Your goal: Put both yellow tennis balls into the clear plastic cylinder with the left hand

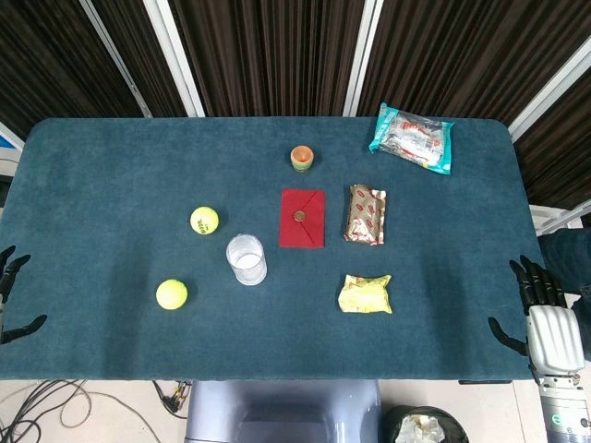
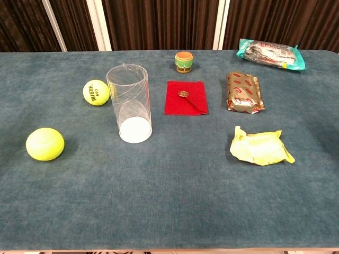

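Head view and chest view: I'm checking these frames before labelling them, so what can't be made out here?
- Left hand: head view, cut off by the left edge, only dark fingertips show; absent from chest view.
- Right hand: head view, at the right edge; absent from chest view.
- Far tennis ball: chest view, print too small to read surely.
- Teal packet: chest view, label blurred.

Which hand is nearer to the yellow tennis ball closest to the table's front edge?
Left. The left hand sits at the table's left edge, nearest the front yellow tennis ball; the right hand is at the opposite edge.
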Controlling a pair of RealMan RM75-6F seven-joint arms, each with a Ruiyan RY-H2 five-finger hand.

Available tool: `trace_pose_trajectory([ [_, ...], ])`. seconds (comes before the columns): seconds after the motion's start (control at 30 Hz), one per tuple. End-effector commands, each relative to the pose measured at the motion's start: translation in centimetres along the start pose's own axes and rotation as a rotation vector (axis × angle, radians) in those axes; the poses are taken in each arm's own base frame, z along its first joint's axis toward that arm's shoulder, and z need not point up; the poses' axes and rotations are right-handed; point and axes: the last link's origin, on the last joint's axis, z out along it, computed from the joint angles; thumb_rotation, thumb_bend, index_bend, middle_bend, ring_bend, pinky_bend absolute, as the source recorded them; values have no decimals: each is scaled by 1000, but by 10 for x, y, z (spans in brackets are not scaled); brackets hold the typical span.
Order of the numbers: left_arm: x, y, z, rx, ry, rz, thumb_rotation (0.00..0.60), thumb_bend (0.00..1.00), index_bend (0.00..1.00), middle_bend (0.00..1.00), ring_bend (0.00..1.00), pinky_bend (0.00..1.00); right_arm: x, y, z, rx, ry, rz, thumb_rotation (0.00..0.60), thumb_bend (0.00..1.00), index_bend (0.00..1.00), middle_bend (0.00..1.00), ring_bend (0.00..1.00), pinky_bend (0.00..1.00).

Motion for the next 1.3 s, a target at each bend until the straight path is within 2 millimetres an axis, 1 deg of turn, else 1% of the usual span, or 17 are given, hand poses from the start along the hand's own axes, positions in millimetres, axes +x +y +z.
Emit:
trace_pose_trajectory([
  [0.03,0,0,0,1,0,0,600,25,152,45,0,95,-1,0,0,2,-4,-1,600,336,0,0,45,87],
  [0.57,2,1,-2,-10,4,-11,600,25,152,45,0,96,3,1,-1,-5,11,3,600,335,0,0,45,87],
  [0.67,2,3,-2,-25,8,-20,600,25,152,46,0,96,4,1,-1,-6,17,2,600,336,0,0,45,87],
  [0.8,-2,9,2,-63,-10,-19,600,25,145,46,0,96,4,1,-1,-5,13,2,600,336,0,0,45,87],
  [0.9,-6,23,12,-129,-42,-13,600,25,133,45,0,109,3,0,-2,-1,10,1,600,336,0,0,45,87],
  [1.0,-5,38,25,-191,-67,-12,600,25,125,45,0,123,4,-1,-2,-1,13,2,600,335,0,0,45,87],
  [1.03,-5,49,32,-231,-78,-8,600,25,123,45,0,124,5,0,-2,-3,15,2,600,336,0,0,45,87],
  [1.1,-6,57,37,-260,-91,-5,600,24,121,45,0,124,5,0,-2,-5,18,3,600,336,0,0,45,87],
  [1.2,-15,82,51,-343,-176,-1,600,12,120,45,0,124,7,1,-2,-8,27,5,600,335,0,0,45,87],
  [1.3,-25,101,63,-382,-258,18,600,7,120,45,0,124,9,2,-2,-11,31,8,600,335,0,0,45,87],
])
